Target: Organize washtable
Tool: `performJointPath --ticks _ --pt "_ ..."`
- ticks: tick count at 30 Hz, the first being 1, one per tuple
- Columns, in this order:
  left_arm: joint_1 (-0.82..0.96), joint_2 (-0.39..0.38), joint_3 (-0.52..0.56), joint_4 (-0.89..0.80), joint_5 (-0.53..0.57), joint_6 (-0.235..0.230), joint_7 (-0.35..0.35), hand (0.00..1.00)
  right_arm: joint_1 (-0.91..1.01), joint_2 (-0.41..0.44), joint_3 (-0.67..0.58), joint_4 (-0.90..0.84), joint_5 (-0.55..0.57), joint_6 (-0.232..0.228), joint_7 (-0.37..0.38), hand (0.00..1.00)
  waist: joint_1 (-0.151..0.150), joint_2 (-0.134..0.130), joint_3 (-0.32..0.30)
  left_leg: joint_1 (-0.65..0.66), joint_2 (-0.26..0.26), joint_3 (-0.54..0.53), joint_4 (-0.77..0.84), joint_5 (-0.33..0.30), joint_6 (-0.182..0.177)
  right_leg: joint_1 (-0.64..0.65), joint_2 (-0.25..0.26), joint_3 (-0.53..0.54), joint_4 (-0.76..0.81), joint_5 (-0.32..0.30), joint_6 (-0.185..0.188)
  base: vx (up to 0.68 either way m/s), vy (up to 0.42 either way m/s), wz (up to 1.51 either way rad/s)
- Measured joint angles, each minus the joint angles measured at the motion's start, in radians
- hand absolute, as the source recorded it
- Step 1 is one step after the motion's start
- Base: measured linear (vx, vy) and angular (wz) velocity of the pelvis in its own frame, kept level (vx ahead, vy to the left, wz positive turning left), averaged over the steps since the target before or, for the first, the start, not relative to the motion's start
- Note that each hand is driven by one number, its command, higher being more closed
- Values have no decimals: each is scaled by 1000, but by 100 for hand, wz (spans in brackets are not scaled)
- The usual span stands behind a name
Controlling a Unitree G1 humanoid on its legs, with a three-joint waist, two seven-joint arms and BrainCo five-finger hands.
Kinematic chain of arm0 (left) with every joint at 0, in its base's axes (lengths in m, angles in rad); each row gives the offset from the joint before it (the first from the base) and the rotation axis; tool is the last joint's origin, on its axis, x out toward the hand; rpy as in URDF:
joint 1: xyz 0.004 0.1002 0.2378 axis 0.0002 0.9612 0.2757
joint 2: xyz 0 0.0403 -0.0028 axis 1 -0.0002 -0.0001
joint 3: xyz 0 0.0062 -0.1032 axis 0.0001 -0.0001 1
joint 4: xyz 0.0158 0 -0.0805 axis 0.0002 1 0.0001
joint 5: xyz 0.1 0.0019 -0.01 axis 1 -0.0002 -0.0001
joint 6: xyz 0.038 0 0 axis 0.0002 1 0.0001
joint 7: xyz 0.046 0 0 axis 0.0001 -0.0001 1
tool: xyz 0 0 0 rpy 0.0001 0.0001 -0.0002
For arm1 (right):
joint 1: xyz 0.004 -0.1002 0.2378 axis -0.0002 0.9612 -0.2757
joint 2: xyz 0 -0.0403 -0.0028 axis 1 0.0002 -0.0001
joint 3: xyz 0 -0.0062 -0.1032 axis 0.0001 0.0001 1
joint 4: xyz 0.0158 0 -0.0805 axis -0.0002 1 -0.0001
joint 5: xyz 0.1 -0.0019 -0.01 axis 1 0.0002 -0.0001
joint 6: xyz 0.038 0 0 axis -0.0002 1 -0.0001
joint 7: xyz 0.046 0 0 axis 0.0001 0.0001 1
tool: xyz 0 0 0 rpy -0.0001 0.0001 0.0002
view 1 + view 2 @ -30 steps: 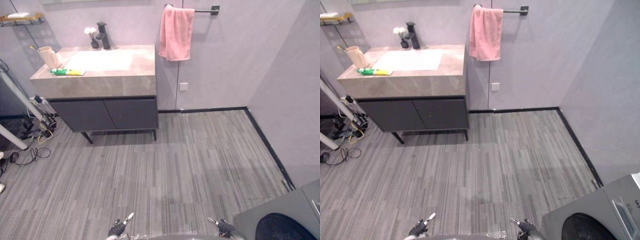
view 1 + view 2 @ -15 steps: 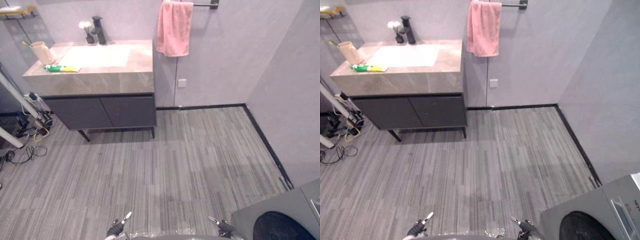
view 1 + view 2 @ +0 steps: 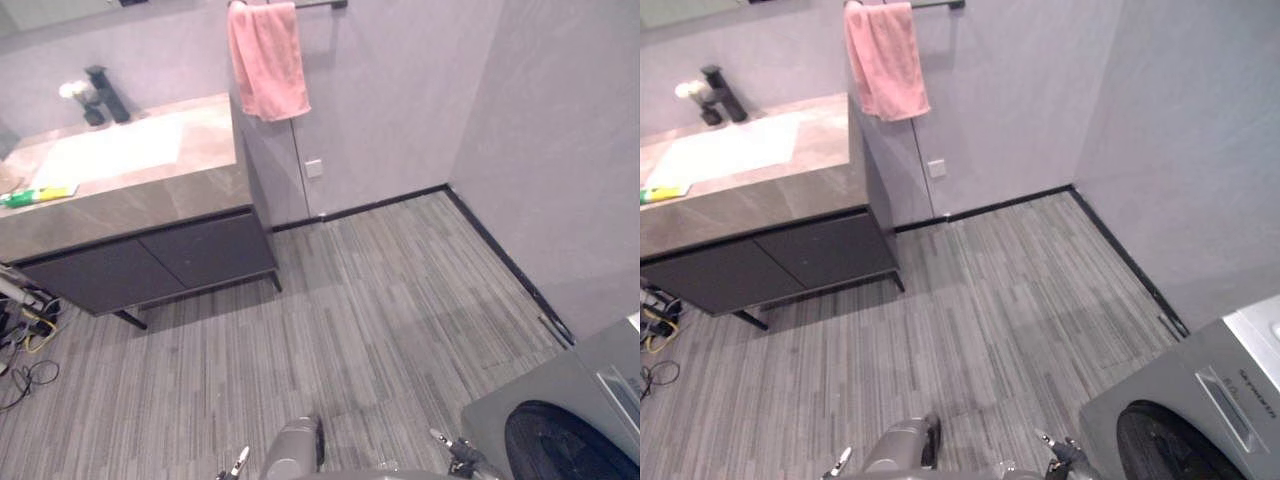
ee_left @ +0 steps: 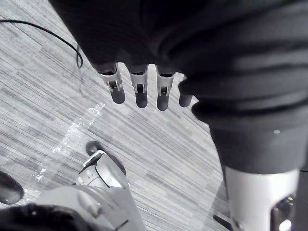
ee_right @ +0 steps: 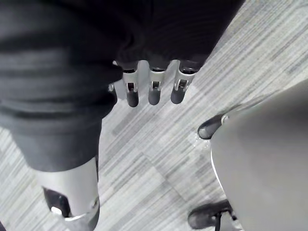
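- While both hands hang low over the floor, the washstand (image 3: 150, 195) stands well apart from them against the back wall, at the far left.
- Its stone top carries a white basin (image 3: 110, 150), with a black faucet (image 3: 105, 92) at the back edge.
- Just beside the faucet, on its left, is a small vase of white flowers (image 3: 78, 95).
- A green and yellow tube (image 3: 35, 196) lies flat on the stone top, left of the basin and near the front edge.
- Dark cabinet doors (image 3: 150, 265) below the top are closed.
- A pink towel (image 3: 267, 60) hangs from a rail on the wall, just right of the washstand, and a white socket (image 3: 314, 168) sits on the wall below it.
- A grey washing machine (image 3: 560, 420) stands at the near right.
- The left hand (image 4: 141, 89) has its fingers straight and pointing down over the striped floor (image 3: 380, 300), with nothing in its grasp.
- The right hand (image 5: 153, 89) is the same: fingers straight and slack, holding nothing, above the floor.
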Motion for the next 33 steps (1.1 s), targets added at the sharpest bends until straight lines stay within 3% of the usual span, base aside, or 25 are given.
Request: performJointPath --ticks 1,2,3,4,5,6,7,8,10,12,15,17,19,20,22,23,24,25,26,27,28,29,30,31,33 --pt "1 -1 0 0 -3 0 1 0 4 0 0 -2 5 0 0 0 1 1 -4 -1 0 -7 -6 3 1 7 -3 5 6 -17 6 407 280 -32" --pt "9 3 2 -2 -15 0 1 0 15 7 -1 -4 3 2 1 0 3 -16 -22 -10 -19 19 54 43 1 14 -34 22 45 -78 24 488 340 -33" --pt "24 4 3 -11 -18 -1 1 0 24 19 -1 -5 -6 3 1 0 8 -31 -49 -9 -42 48 92 36 10 8 -69 34 79 -120 42 460 298 -36" --pt "26 12 6 -19 -20 -2 1 0 37 25 -1 -2 -13 3 2 0 9 -57 -66 -5 -67 71 102 5 26 -2 -98 35 118 -139 59 495 235 -38" --pt "27 29 9 -18 -20 -9 2 0 36 40 1 5 -25 3 9 0 13 -92 -89 3 -103 103 113 -32 46 -72 -132 35 286 -169 91 402 158 -33" --pt "17 33 5 -19 -19 -8 2 0 30 40 2 5 -33 3 13 0 16 -99 -84 17 -110 120 122 -50 60 -120 -139 39 407 -163 98 482 209 -53" --pt "-5 45 -7 -19 -19 -10 1 0 8 42 1 11 -48 4 22 0 27 -114 -60 69 -122 157 132 -82 86 -239 -144 66 707 -89 106 443 216 -36" --pt "-19 62 -37 -18 -15 -10 1 0 -6 44 1 9 -46 1 25 0 13 -115 -41 121 -125 167 151 -113 103 -321 -142 51 977 -14 109 432 199 -24" --pt "-30 77 -82 -19 -6 -12 1 0 -27 35 51 1 -49 0 24 0 -11 -108 -22 241 -124 165 117 -125 114 -374 -155 -45 1168 -9 91 394 147 3" --pt "-40 71 -99 -22 11 -19 1 0 -28 35 90 -23 -48 -10 23 0 -22 -98 -27 337 -107 165 14 -129 112 -420 -169 -134 1123 -13 75 316 93 -11" --pt "-60 53 -99 -23 12 -21 4 0 -35 37 91 -60 -45 -33 22 0 -23 -92 -22 404 -76 176 -64 -141 87 -478 -196 -254 713 -15 85 319 -14 -23" --pt "-66 43 -99 -22 13 -26 8 0 -27 33 89 -66 -33 -33 4 0 -25 -85 -20 437 -44 172 -87 -161 56 -474 -180 -259 305 67 98 405 -115 -2" --pt "-65 36 -93 -19 14 -32 24 0 -9 28 84 -72 -10 -30 -4 0 -24 -79 -16 472 -22 160 -93 -196 24 -472 -175 -218 121 160 103 401 -200 13" --pt "-61 28 -66 -19 15 -33 25 0 2 30 87 -91 0 -27 -8 0 -25 -81 -15 503 -13 152 -94 -230 2 -467 -181 -205 102 189 100 551 -338 21" --pt "-56 10 -57 -17 16 -33 28 0 5 16 88 -101 11 -27 -6 0 -30 -52 -16 556 30 140 -102 -277 -12 -476 -176 -226 212 251 101 442 -346 27" --pt "-54 -4 -51 -16 30 -33 28 0 13 15 91 -106 15 -27 -6 0 -36 -30 -27 588 63 121 -121 -287 -11 -490 -157 -247 302 242 95 688 -537 55" --pt "-63 -22 -15 -2 50 -34 25 0 -1 1 89 -91 10 -27 -4 0 -31 -13 -38 548 97 56 8 -274 5 -493 -138 -290 404 135 66 697 -549 56" --pt "-67 -25 -13 -1 52 -34 24 0 -1 -5 89 -88 4 -26 -3 0 -32 -5 -42 499 108 26 105 -256 25 -487 -132 -303 419 109 56 580 -448 43" --pt "-66 -33 0 2 52 -33 26 0 0 -14 89 -84 4 -25 -2 0 -29 10 -44 417 124 -8 279 -197 47 -466 -117 -324 422 77 39 413 -335 21" --pt "-61 -38 2 9 52 -26 31 0 0 -26 90 -85 6 -26 -3 0 -28 28 -33 314 167 -17 496 -59 43 -408 -83 -352 392 55 15 509 -371 12" --pt "-58 -36 2 13 50 -23 34 0 0 -33 93 -81 7 -25 -6 0 -23 43 -23 266 211 8 632 -56 41 -347 -50 -362 354 49 2 509 -337 2" --pt "-56 -23 1 13 51 -20 42 0 0 -34 111 -65 7 -24 -10 0 -20 39 -17 230 239 52 725 -59 45 -277 -33 -371 306 47 -5 598 -332 4" --pt "-58 -4 0 10 55 -21 45 0 -3 -27 136 -57 10 -24 -13 0 -23 12 -7 195 242 120 773 -61 48 -186 -31 -378 238 44 -9 542 -293 12" --pt "-59 9 -3 -3 65 -22 49 0 1 -18 160 -60 34 -28 -21 0 -25 -13 -3 150 222 173 767 -61 47 -121 -34 -380 173 42 -13 515 -271 17" --pt "-59 9 -24 -42 72 -21 60 0 2 -15 168 -92 49 -25 -27 0 -22 -20 3 91 183 210 694 -63 44 -65 -34 -382 119 39 -15 310 -117 5"
